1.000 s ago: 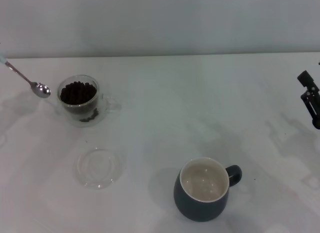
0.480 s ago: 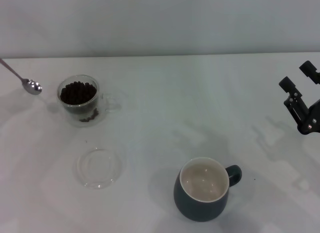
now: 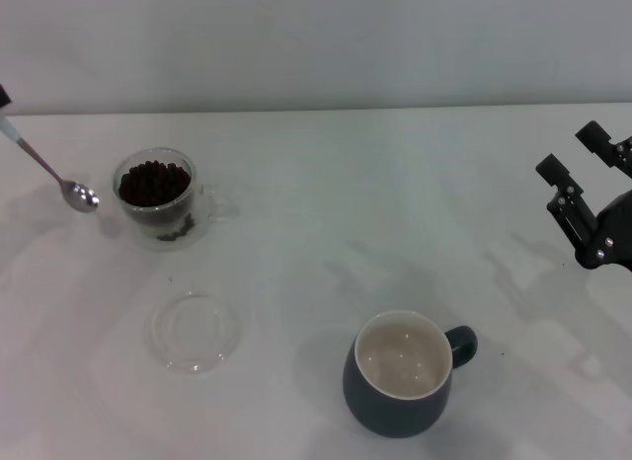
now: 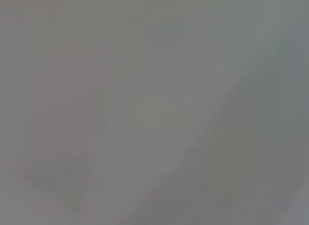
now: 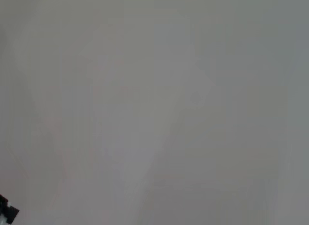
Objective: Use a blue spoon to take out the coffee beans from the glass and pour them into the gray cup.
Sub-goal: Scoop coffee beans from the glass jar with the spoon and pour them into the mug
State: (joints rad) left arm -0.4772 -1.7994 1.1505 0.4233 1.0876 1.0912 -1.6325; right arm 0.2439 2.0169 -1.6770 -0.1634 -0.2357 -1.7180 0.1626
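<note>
The blue spoon [image 3: 79, 195] hangs tilted just left of the glass [image 3: 158, 218], its metal bowl low and its pale handle rising to the picture's left edge. Only a dark tip of my left gripper [image 3: 3, 97] shows there, shut on the handle end. The glass holds a heap of dark coffee beans [image 3: 154, 182]. Near the front stands the gray cup [image 3: 395, 401]; its cream inside shows no beans. My right gripper [image 3: 578, 156] hovers open at the far right, holding nothing. Both wrist views show a blank pale surface, the right one also a dark fingertip at its lower left corner.
A flat clear glass saucer [image 3: 195, 330] lies on the white table [image 3: 326, 203], in front of the glass. A pale wall runs along the table's far edge.
The spoon's bowl has dipped lower and shifted back toward the glass. My right gripper has come farther in from the right edge, fingers spread.
</note>
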